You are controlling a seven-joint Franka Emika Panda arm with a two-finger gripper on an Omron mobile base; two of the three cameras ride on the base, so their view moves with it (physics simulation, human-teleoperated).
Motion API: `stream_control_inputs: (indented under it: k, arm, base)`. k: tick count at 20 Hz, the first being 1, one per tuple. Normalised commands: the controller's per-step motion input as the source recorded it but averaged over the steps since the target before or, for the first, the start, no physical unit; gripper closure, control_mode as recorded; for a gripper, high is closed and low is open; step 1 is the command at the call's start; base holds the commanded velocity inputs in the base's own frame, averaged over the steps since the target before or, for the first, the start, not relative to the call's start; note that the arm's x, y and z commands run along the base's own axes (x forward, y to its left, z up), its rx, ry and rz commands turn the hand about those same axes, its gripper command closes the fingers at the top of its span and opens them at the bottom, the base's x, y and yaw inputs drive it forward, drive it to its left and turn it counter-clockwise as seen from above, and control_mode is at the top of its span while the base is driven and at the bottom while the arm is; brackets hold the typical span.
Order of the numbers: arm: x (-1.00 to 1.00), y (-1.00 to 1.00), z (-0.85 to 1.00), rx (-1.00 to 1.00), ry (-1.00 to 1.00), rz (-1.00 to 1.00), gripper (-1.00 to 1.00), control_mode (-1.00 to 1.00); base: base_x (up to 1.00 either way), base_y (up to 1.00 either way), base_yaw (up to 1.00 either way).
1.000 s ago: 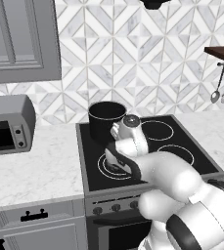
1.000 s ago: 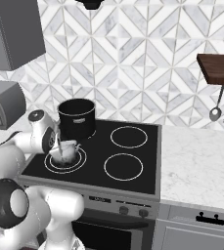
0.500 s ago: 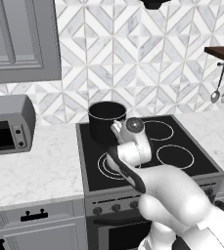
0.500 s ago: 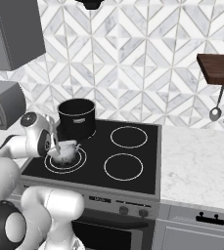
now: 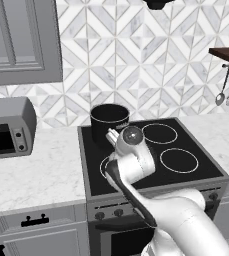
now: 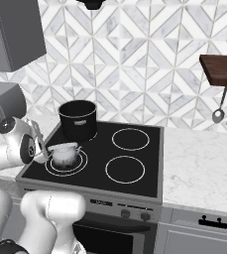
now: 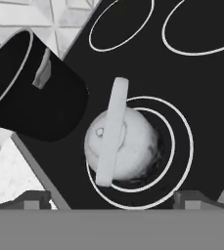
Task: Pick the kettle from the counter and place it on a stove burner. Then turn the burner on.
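The small silver kettle (image 7: 121, 146) stands upright on the front-left stove burner (image 7: 182, 146), inside its two white rings. My gripper (image 7: 114, 199) hangs over the kettle's near side, drawn back from it, open and holding nothing. Its two dark fingertips (image 7: 35, 199) stand wide apart. In the right base view the kettle (image 6: 64, 155) sits on that burner (image 6: 83, 159), with my white hand (image 6: 21, 146) just to its left. In the left base view my arm hides the kettle. The white marble counter (image 5: 41, 175) lies left of the stove.
A tall black pot (image 6: 78, 119) stands on the back-left burner, close behind the kettle. Stove knobs (image 6: 126, 213) run along the front panel. A toaster oven (image 5: 6, 127) sits on the left counter. Utensils (image 6: 218, 115) hang at the right under a wooden shelf.
My hand has pulled back from the kettle, leftward in the right base view. The kettle stays where it was on the burner.
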Motion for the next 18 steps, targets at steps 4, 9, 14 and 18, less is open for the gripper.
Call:
stream_control_inputs:
  k: [4, 9, 14, 18]
  arm:
    - [-0.74, 0.22, 0.02, -0.11, -0.07, 0.09, -1.00, -1.00]
    - [-0.67, 0.10, 0.00, -0.11, -0.01, 0.09, -1.00, -1.00]
    - [-0.46, 0.17, -0.02, -0.13, 0.00, 0.12, -1.00, -1.00]
    - [-0.38, 0.17, -0.12, -0.13, -0.01, 0.13, -1.00, -1.00]
  base:
    - [0.00, 0.00, 0.00]
    - [0.00, 0.00, 0.00]
    - [0.00, 0.00, 0.00]
    - [0.00, 0.00, 0.00]
